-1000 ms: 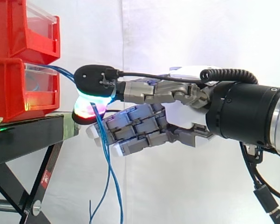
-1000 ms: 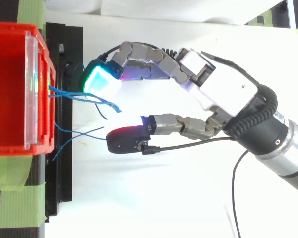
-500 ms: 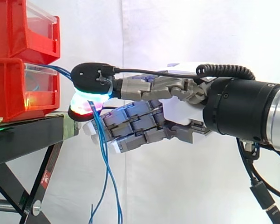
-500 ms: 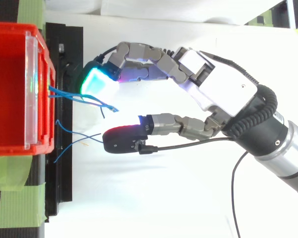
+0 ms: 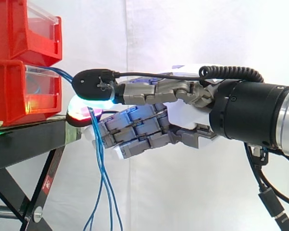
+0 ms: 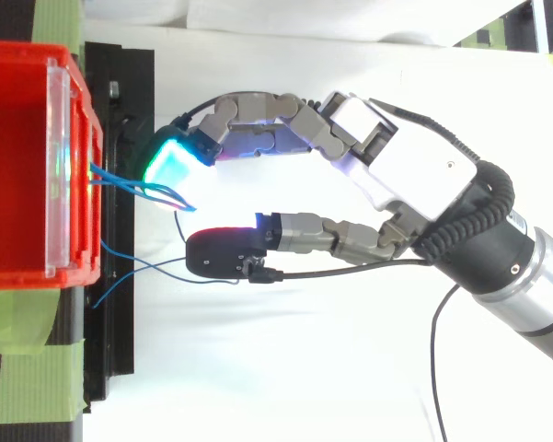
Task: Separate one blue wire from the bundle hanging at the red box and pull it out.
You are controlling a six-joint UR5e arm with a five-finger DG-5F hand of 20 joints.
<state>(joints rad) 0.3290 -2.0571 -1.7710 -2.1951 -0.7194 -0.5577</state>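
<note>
While blue wires [image 5: 100,159] hang at the red box [image 5: 14,94], the hand [image 6: 414,175] at three o'clock flanks them, curled fingers [image 6: 170,166] and thumb apart.

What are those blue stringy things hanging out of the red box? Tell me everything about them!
They are thin blue wires, smooth and bendy, like plastic-coated cable. Several come out of the front of the lower red box, arch over its edge, pass right by the robot's hand, then hang loosely in a bunch beside the black stand, crossing one another on the way down. From above, they fan apart along the stand. Whether the hand grips any of them cannot be told.
</note>
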